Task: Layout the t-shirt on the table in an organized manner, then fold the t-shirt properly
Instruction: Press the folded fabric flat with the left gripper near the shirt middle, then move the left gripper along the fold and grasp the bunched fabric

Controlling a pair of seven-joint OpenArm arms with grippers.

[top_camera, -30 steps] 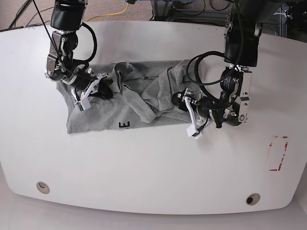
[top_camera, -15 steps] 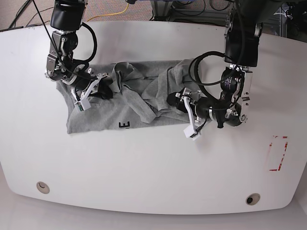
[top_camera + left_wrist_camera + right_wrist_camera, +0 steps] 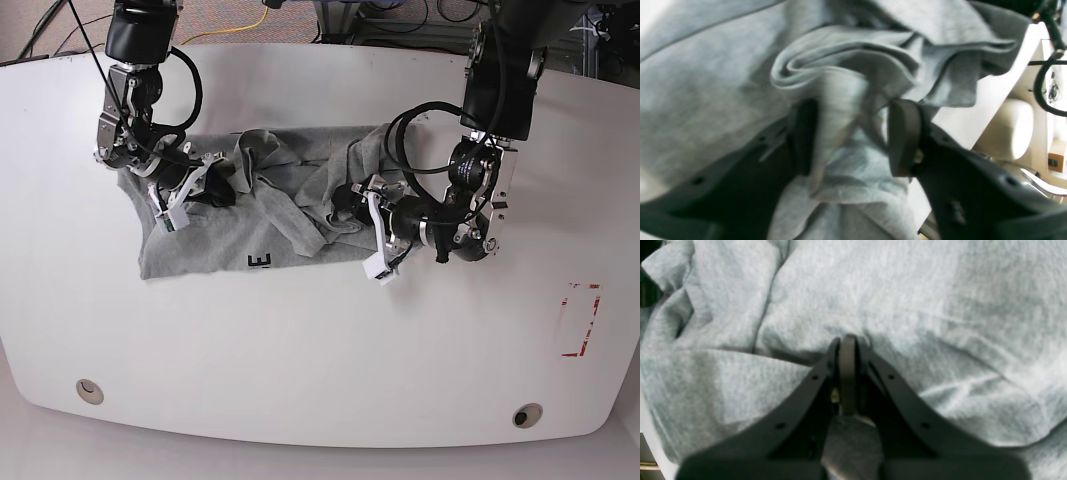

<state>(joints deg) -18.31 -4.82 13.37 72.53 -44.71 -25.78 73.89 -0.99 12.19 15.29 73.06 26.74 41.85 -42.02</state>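
Observation:
The heather-grey t-shirt (image 3: 200,245) lies crumpled on the white table (image 3: 320,350), left of centre, with a bit of dark lettering showing at its front edge. My right gripper (image 3: 205,192) sits on the shirt's left part. In the right wrist view its fingers (image 3: 847,340) are shut together, pinching puckered cloth (image 3: 940,306). My left gripper (image 3: 352,215) is at the shirt's right edge. In the left wrist view its jaws (image 3: 853,136) stand apart, straddling a bunched fold of the t-shirt (image 3: 706,100).
A red tape rectangle (image 3: 580,320) marks the table's right side. Two round grommets (image 3: 90,390) (image 3: 527,415) sit near the front edge. Cables and equipment lie beyond the far edge.
My left arm has slid leftward onto the shirt's right edge and its jaws have narrowed around a fold. The right arm and its grip have not moved.

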